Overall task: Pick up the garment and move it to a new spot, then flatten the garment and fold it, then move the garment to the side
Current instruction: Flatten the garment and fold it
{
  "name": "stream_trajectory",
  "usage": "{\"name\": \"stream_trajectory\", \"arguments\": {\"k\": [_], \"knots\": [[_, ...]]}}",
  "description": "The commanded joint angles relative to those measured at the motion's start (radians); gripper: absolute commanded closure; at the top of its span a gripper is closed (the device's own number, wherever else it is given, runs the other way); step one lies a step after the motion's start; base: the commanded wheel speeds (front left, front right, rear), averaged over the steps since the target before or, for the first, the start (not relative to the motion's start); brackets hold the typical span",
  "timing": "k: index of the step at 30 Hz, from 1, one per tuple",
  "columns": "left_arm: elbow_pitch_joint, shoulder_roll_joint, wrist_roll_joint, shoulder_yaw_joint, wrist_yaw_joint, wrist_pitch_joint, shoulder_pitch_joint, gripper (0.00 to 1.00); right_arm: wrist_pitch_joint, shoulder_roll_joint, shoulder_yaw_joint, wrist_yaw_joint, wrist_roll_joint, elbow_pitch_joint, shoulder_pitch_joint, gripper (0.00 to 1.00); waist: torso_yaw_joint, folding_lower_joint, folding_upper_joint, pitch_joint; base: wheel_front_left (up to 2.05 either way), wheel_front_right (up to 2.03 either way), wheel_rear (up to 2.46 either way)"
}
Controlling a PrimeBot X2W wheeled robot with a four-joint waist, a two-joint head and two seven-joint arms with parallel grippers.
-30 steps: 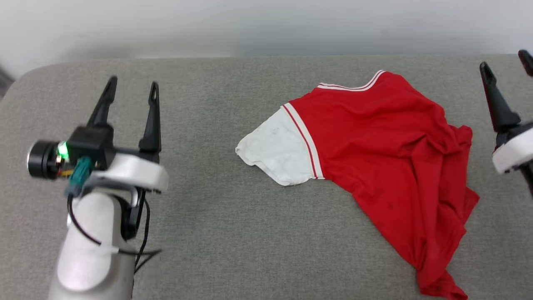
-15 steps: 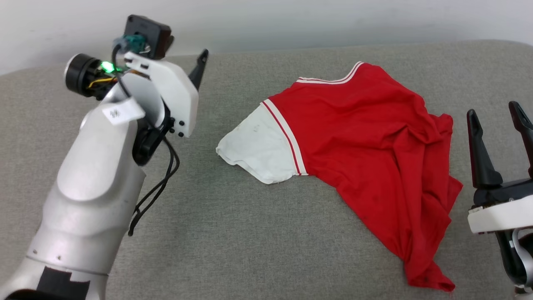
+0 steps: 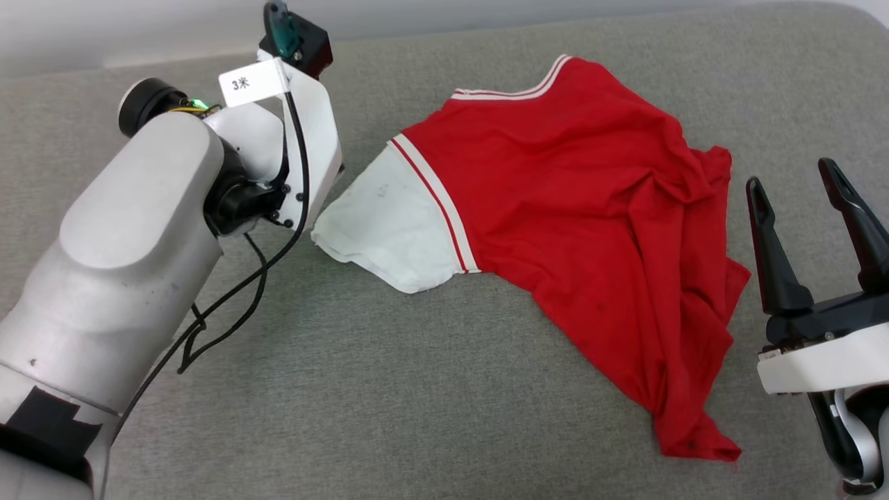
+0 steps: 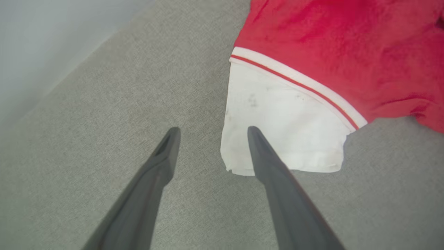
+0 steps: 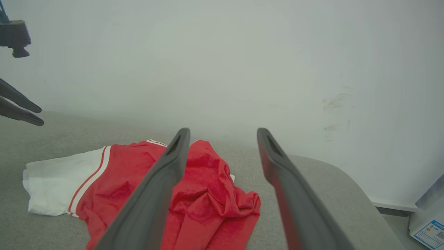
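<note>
The garment point(image 3: 569, 201) is a red shirt lying crumpled on the grey cushion, its white sleeve point(image 3: 389, 229) spread toward the left. My left arm point(image 3: 139, 229) reaches over from the left, its wrist tipped down beside the sleeve. In the left wrist view my left gripper point(image 4: 213, 129) is open above the sleeve's point(image 4: 284, 128) outer edge, one finger over the white cloth, the other over bare cushion. My right gripper point(image 3: 793, 177) stands open and empty just right of the garment's rumpled side point(image 5: 208, 194). The left gripper's fingers point(image 5: 20, 107) show at the far left of the right wrist view.
The grey cushion point(image 3: 417, 389) spreads wide in front of and left of the garment. A pale wall point(image 5: 222, 52) runs along the back. The cushion's rounded end point(image 5: 347, 180) drops off on the right, with a box point(image 5: 430, 229) on the floor beyond.
The camera has tilted down. My left arm came down and swung right, turning its fingers down at the white sleeve. My right gripper came in beside the garment's right side. The garment lies as before.
</note>
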Motion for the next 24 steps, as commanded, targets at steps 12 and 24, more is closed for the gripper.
{"name": "stream_trajectory", "arguments": {"k": [12,24], "knots": [[0.041,0.082,-0.131,-0.245,0.0,0.189,-0.019,0.0,-0.005,-0.001,0.041,-0.001,-0.006,0.011,-0.071,0.0,-0.077,0.0,-0.0001,0.11,0.0,0.0,0.0],[-0.002,0.144,-0.238,-0.359,0.0,0.068,-0.057,1.0,-0.008,-0.031,0.022,-0.001,-0.005,0.065,-0.073,0.0,-0.011,0.0,-0.0001,0.072,0.0,0.0,0.0]]}}
